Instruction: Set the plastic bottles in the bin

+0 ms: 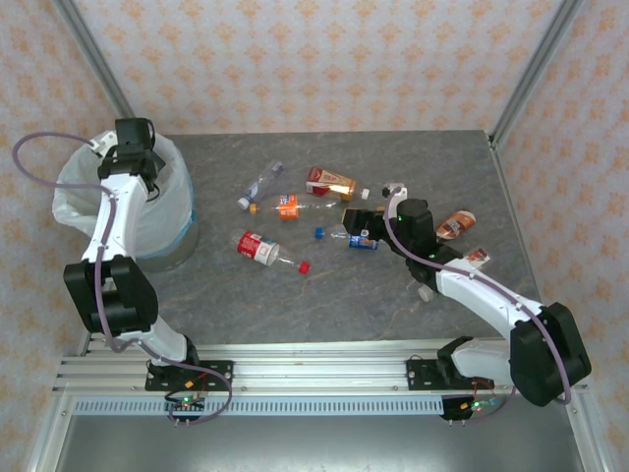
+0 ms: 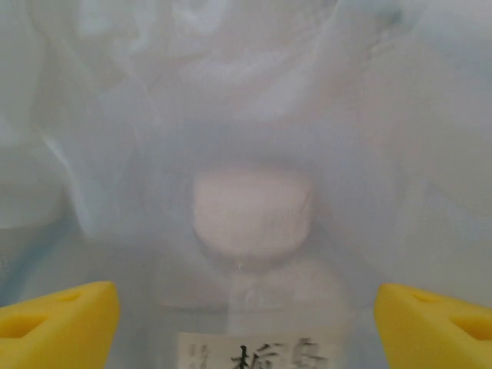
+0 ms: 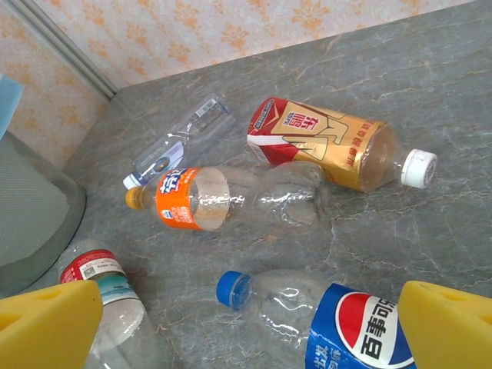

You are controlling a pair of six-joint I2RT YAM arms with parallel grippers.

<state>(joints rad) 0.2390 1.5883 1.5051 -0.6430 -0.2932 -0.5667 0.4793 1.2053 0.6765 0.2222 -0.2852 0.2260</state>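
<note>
Now | left gripper (image 2: 246,307) agape over bin (image 1: 178,246) | right gripper (image 3: 250,307) above bottles (image 3: 231,201)

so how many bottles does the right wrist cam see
5: clear bottle far left, orange-label centre, red-gold behind it, blue-label nearest, red-label bottom left. Others may be hidden.

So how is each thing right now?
Round grey-blue bin: upright, bag-lined.
White-capped clear bottle: inside bin.
Orange-labelled clear bottle: lying, capped.
Red-and-gold bottle: lying, capped.
Blue-labelled bottle: lying, capped.
Left gripper: open, over bin.
Right gripper: open, above blue-labelled bottle.
</note>
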